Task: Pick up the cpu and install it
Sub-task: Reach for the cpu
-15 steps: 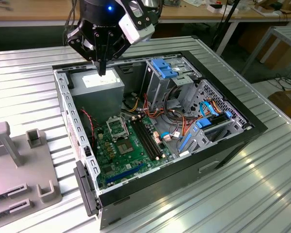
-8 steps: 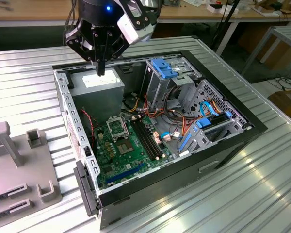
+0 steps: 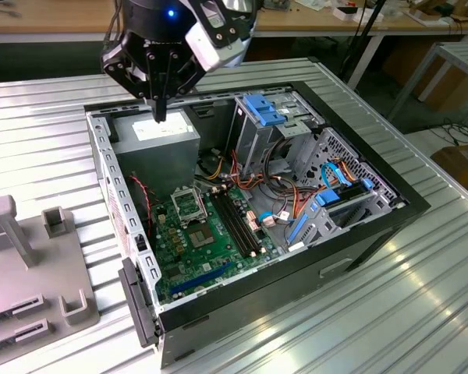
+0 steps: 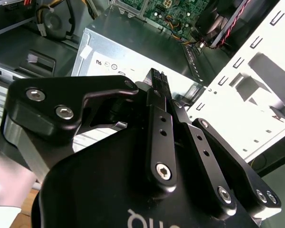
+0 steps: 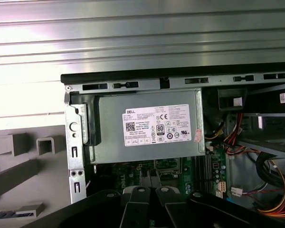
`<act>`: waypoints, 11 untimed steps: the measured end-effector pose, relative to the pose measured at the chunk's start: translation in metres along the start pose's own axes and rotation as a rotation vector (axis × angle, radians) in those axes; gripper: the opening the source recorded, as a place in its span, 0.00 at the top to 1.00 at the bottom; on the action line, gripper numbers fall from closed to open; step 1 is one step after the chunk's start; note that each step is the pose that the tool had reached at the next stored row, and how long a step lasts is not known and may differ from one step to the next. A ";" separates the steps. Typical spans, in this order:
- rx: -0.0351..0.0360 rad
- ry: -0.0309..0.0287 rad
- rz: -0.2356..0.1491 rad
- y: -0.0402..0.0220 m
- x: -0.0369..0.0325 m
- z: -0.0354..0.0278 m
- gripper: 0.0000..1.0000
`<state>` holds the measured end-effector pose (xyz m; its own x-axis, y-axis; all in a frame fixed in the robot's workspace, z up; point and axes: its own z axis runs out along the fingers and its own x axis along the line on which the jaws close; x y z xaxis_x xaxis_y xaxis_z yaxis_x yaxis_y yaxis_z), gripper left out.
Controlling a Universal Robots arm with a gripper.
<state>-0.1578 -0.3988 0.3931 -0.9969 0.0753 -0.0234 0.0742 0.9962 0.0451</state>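
Note:
My gripper point(image 3: 161, 117) hangs fingers-down over the grey power-supply box point(image 3: 156, 139) at the back corner of the open computer case point(image 3: 312, 261). In the second wrist view the gripper point(image 4: 157, 77) has its two black fingers pressed together at the tips, just above that box point(image 4: 133, 42). Nothing sits between the tips. The cpu is hidden from me. The square black socket with its metal frame point(image 3: 189, 204) lies on the green motherboard point(image 3: 210, 249), lower in the case and nearer the camera than the gripper.
Long black memory slots point(image 3: 238, 222) run beside the socket. Drive cages with blue clips point(image 3: 273, 117) and bundles of coloured cables point(image 3: 296, 199) fill the exterior view's right half of the case. A grey fixture with posts and slots point(image 3: 31, 265) stands on the ribbed metal table point(image 3: 405, 312) outside the case.

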 end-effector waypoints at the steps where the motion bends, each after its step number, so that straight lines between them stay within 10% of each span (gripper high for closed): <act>1: 0.0000 0.0000 0.000 0.0000 0.0004 0.0000 0.89; 11: 0.0000 0.0000 0.000 -0.0003 0.0048 -0.0001 0.89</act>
<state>-0.1626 -0.3988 0.3931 -0.9969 0.0753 -0.0234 0.0742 0.9962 0.0451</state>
